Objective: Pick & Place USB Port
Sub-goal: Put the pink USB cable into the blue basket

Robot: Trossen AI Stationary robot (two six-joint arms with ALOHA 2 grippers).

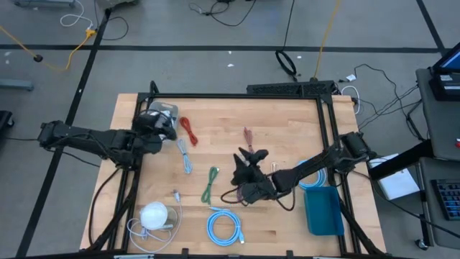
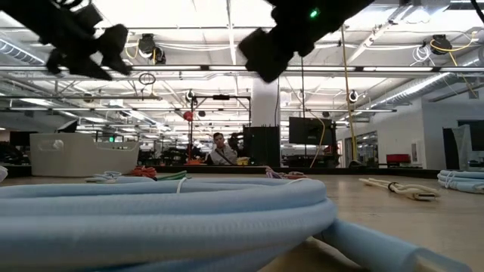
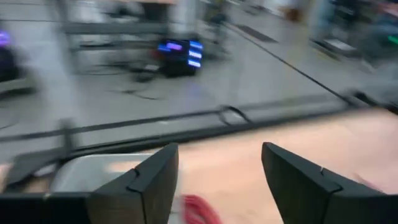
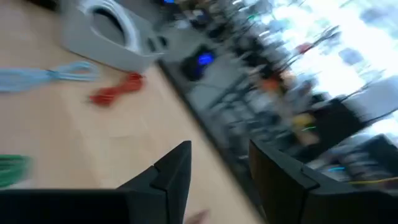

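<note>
Several coiled USB cables lie on the wooden table [image 1: 287, 129]: red [image 1: 188, 131], small light blue [image 1: 185, 155], green [image 1: 210, 183] and maroon [image 1: 248, 135]. Which of them is the USB port I cannot tell. A grey bin [image 1: 165, 111] with a white cable in it stands at the far left. My left gripper [image 3: 217, 180] hangs open above this bin, with the red cable [image 3: 199, 210] to the right of it. My right gripper [image 4: 217, 180] is open above the table's middle [image 1: 244, 160], pointing toward the far left, with nothing between its fingers.
A large light blue coil [image 1: 224, 224] lies at the near edge and fills the low view [image 2: 151, 211]. A white coil [image 1: 154, 214] lies near left. A blue bin [image 1: 321, 210] stands near right. Bare wood lies at the far right.
</note>
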